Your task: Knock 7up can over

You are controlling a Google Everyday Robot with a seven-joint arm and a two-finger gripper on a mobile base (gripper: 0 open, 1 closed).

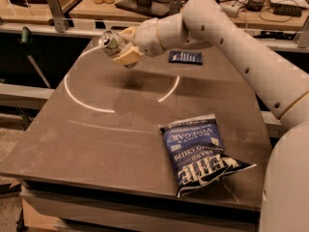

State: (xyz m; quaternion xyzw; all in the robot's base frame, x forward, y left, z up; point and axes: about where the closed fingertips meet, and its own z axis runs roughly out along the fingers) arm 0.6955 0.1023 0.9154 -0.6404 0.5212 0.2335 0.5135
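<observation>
We had the gripper (120, 46) up in the upper left of the frame, hanging over the far-left part of the table (96, 139), and it was clamped on the 7up can (110, 43). One of the pale fingers (126, 57) pressed in from below and another sat above, with the can pinched between them. The can was off the surface, clear of the tabletop, and it was tilted: its silver top pointed toward the upper left corner while its body ran back into the gripper. We could make out the green-and-white label, though not the lettering.

The white arm (231, 47) swept in from the right edge, crossing the top of the frame to reach that spot.

Down in the lower right centre, we saw the chip bag (195, 146) lying flat on the table, well apart from the can. A small blue packet (186, 57) lay near the table's back edge, just below the arm.
</observation>
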